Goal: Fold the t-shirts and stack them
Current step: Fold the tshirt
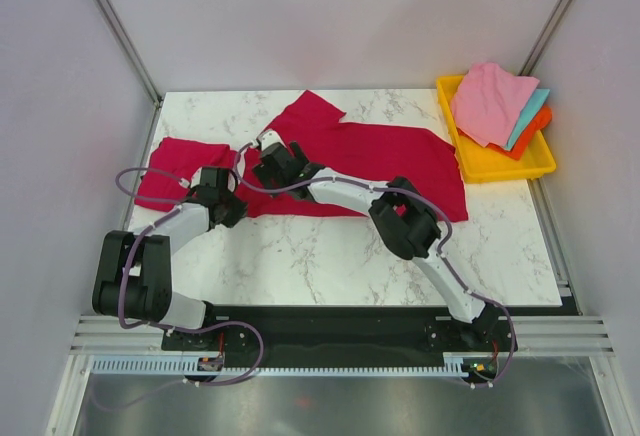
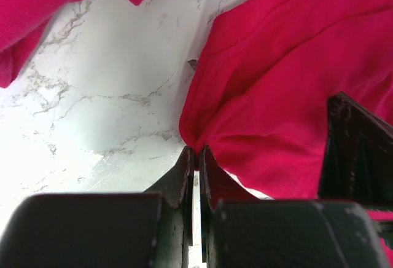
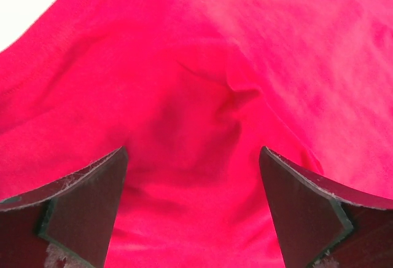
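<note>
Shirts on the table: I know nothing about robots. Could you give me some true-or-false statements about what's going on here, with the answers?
1. Two red shirts lie on the table. True: a big shirt and a small shirt.
2. The right gripper is clamped shut. False: its fingers stand wide apart above the big shirt.
3. The left gripper is shut on the big shirt's edge. True.
4. The yellow tray is empty. False: it holds pink, teal and orange cloths.
5. The small shirt is stacked on the big one. False: it lies beside it, on the left.
</note>
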`<state>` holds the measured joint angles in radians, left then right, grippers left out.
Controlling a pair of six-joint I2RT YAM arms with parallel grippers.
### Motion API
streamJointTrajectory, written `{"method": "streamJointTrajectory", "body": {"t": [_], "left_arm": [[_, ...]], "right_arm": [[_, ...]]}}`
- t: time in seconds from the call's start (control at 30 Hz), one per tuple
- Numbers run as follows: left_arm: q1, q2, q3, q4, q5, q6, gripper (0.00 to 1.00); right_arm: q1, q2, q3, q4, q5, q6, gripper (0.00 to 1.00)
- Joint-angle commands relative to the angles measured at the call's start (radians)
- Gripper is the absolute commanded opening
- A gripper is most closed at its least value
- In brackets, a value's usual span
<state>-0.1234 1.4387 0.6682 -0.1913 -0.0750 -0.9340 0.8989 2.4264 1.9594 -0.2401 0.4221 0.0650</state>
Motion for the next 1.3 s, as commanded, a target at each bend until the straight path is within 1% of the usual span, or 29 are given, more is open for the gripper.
{"method": "streamJointTrajectory", "body": {"t": [0.0, 0.07, 0.1, 0.13, 0.2, 0.27, 0.3, 0.33, 0.4, 0.43, 0.47, 0.5, 0.53, 0.57, 0.67, 0.7, 0.77, 0.8, 0.87, 1.03, 1.13, 1.2, 1.27], "left_arm": [[0.008, -0.041, -0.005, -0.008, -0.019, -0.026, 0.02], [0.008, -0.06, -0.012, -0.013, -0.025, -0.029, 0.02], [0.008, -0.066, -0.019, -0.013, -0.029, -0.032, 0.02], [0.008, -0.073, -0.025, -0.013, -0.038, -0.04, 0.02], [0.008, -0.096, -0.035, -0.019, -0.049, -0.049, 0.02], [0.008, -0.11, -0.041, -0.023, -0.06, -0.06, 0.02], [0.008, -0.125, -0.048, -0.023, -0.063, -0.069, 0.02], [0.008, -0.132, -0.051, -0.023, -0.068, -0.074, 0.02], [0.008, -0.156, -0.059, -0.028, -0.072, -0.081, 0.02], [0.008, -0.165, -0.062, -0.033, -0.086, -0.088, 0.02], [0.008, -0.175, -0.067, -0.033, -0.092, -0.092, 0.02], [0.008, -0.193, -0.074, -0.033, -0.098, -0.101, 0.02], [0.008, -0.201, -0.078, -0.037, -0.112, -0.104, 0.02], [0.008, -0.207, -0.079, -0.042, -0.12, -0.111, 0.02], [0.01, -0.233, -0.082, -0.071, -0.15, -0.127, 0.02], [0.011, -0.242, -0.082, -0.079, -0.163, -0.138, 0.02], [0.019, -0.264, -0.088, -0.089, -0.187, -0.144, 0.02], [0.022, -0.268, -0.097, -0.091, -0.193, -0.152, 0.02], [0.028, -0.274, -0.101, -0.094, -0.201, -0.155, 0.02], [0.059, -0.281, -0.101, -0.125, -0.216, -0.173, 0.02], [0.062, -0.297, -0.108, -0.131, -0.229, -0.183, 0.02], [0.064, -0.305, -0.108, -0.131, -0.229, -0.183, 0.02], [0.064, -0.307, -0.107, -0.131, -0.226, -0.183, 0.02]], "right_arm": [[-0.017, -0.143, -0.065, 0.068, 0.004, 0.048, 0.95], [-0.029, -0.191, -0.141, 0.085, -0.016, 0.074, 0.94], [-0.035, -0.248, -0.175, 0.119, -0.02, 0.088, 0.91], [-0.049, -0.277, -0.245, 0.137, -0.025, 0.125, 0.9], [-0.067, -0.353, -0.306, 0.151, -0.031, 0.182, 0.85], [-0.094, -0.401, -0.401, 0.151, -0.028, 0.266, 0.81], [-0.106, -0.45, -0.436, 0.147, -0.017, 0.289, 0.81], [-0.113, -0.476, -0.494, 0.139, 0.007, 0.341, 0.81], [-0.138, -0.554, -0.554, 0.118, 0.044, 0.381, 0.79], [-0.147, -0.584, -0.624, 0.11, 0.055, 0.422, 0.78], [-0.158, -0.614, -0.66, 0.104, 0.087, 0.446, 0.76], [-0.182, -0.679, -0.697, 0.087, 0.099, 0.476, 0.74], [-0.195, -0.713, -0.773, 0.078, 0.113, 0.505, 0.72], [-0.209, -0.748, -0.813, 0.071, 0.128, 0.559, 0.68], [-0.262, -0.932, -0.962, 0.05, 0.196, 0.642, 0.63], [-0.285, -0.97, -0.997, 0.044, 0.249, 0.662, 0.63], [-0.31, -1.067, -1.092, 0.05, 0.283, 0.694, 0.62], [-0.337, -1.089, -1.117, 0.051, 0.294, 0.729, 0.62], [-0.367, -1.122, -1.174, 0.064, 0.3, 0.745, 0.61], [-0.477, -1.106, -1.238, 0.055, 0.265, 0.837, 0.6], [-0.525, -1.096, -1.269, 0.051, 0.231, 0.875, 0.64], [-0.558, -1.106, -1.301, 0.053, 0.207, 0.894, 0.69], [-0.584, -1.115, -1.321, 0.062, 0.189, 0.917, 0.7]]}}
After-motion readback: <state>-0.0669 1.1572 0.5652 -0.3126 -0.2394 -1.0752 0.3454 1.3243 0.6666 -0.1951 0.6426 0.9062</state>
